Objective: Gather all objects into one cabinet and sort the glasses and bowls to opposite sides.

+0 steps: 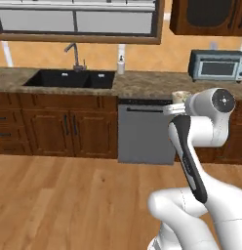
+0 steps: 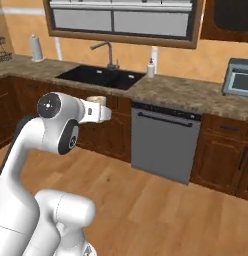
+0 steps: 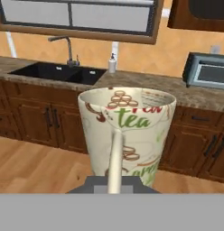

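Between the jaws, the pale cream mug is sitting upright, its printed wall and open rim facing the hand camera. The gripper is clamping it, jaws drawn almost fully together on the thin handle, which is showing against the cup's near side. In the left base view the mug is appearing just beyond the wrist, raised above the wooden floor and level with the edge of the bench. Ahead of the jaws the sink, the dishwasher and the toaster oven are lying well apart from the cup. The step in hand is judged to be the carrying of one glass toward the shelf; that shelf cannot be identified here. The next move is calling for the cup to be kept upright while the base turns toward it.
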